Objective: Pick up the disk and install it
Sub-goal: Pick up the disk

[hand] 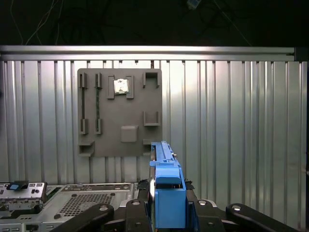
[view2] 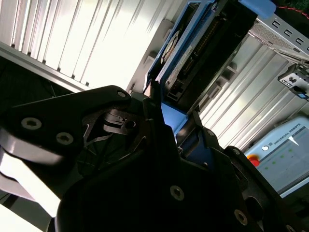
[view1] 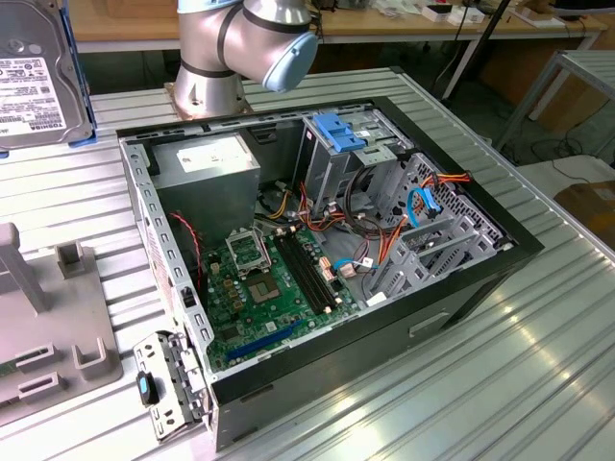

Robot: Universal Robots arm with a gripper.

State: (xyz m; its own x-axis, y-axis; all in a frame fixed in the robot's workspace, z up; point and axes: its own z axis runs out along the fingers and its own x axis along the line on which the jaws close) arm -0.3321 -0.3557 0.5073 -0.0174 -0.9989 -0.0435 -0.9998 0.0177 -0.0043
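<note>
Arm [view1: 240, 43] rises behind the open computer case [view1: 452, 298], with the wrist turned down toward the ribbed table [hand: 231, 121]. Gripper [hand: 167, 205] is closed on the disk [hand: 166, 169], fingers [view2: 207, 137] pressed against its blue side rails. The disk is held edge-on, well above a grey fixture plate [hand: 120, 113] that lies beyond the fingertips. The exterior view adds the disk's white label face. The second wrist view shows its dark side between the rails.
</note>
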